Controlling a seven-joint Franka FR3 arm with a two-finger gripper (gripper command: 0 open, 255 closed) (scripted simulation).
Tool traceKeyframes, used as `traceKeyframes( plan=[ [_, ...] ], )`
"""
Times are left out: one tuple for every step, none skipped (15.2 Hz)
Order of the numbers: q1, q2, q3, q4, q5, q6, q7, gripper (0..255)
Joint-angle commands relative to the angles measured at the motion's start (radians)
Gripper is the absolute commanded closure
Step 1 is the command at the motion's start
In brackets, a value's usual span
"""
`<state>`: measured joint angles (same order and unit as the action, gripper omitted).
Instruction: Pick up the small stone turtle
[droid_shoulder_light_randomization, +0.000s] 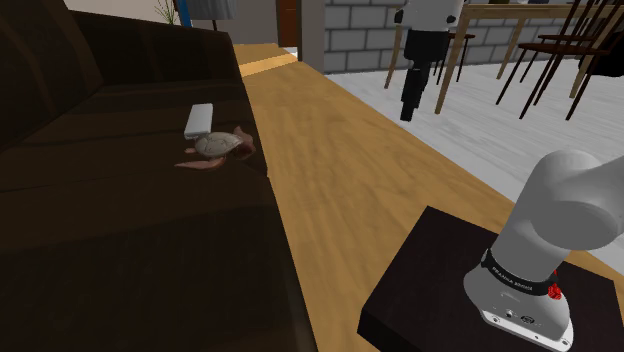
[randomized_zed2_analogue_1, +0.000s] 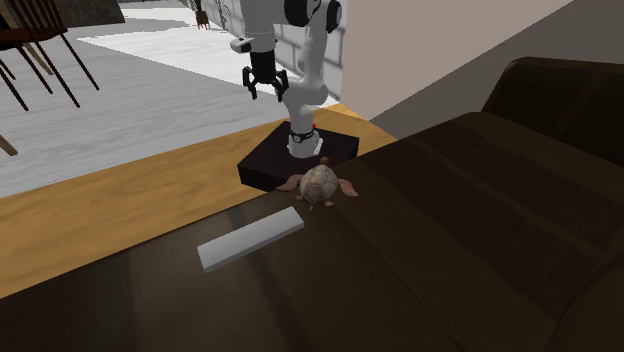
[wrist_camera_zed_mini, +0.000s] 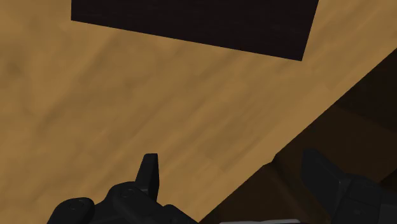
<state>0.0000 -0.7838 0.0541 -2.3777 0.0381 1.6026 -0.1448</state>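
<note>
Looking past the stand (droid_shoulder_light_randomization: 430, 260) at the sofa (droid_shoulder_light_randomization: 100, 230): finding the turtle (droid_shoulder_light_randomization: 218, 146) lying at the seat's front edge, near a white bar (droid_shoulder_light_randomization: 200, 120). Farther off, finding the gripper (droid_shoulder_light_randomization: 413, 95) hanging above the floor (droid_shoulder_light_randomization: 330, 160), jaws standing apart, gripping nothing, well apart from the turtle.

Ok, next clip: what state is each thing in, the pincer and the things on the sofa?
Black two-finger pincer: open, empty, hanging over the tan wooden floor.
Small pale-shelled turtle with pinkish flippers: upright on the dark brown sofa seat, not held.
Flat white rectangular slab: lying flat on the seat beside the turtle.
</note>
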Motion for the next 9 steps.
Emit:
traceKeyframes(
  plan=[
    [0.000,0.000,0.000,0.000,0.000,0.000,0.000,0],
    [0.005,0.026,0.018,0.016,0.013,0.010,0.021,0],
    [0.011,0.053,0.036,0.032,0.025,0.020,0.042,0],
    [0.015,0.080,0.054,0.050,0.036,0.030,0.063,0],
    [0.019,0.108,0.071,0.069,0.047,0.039,0.084,0],
    [0.023,0.137,0.089,0.089,0.056,0.048,0.104,0],
    [0.026,0.166,0.106,0.110,0.064,0.057,0.125,0],
    [0.029,0.196,0.123,0.133,0.071,0.065,0.146,0],
    [0.032,0.226,0.139,0.156,0.077,0.073,0.166,0]
  ],
)
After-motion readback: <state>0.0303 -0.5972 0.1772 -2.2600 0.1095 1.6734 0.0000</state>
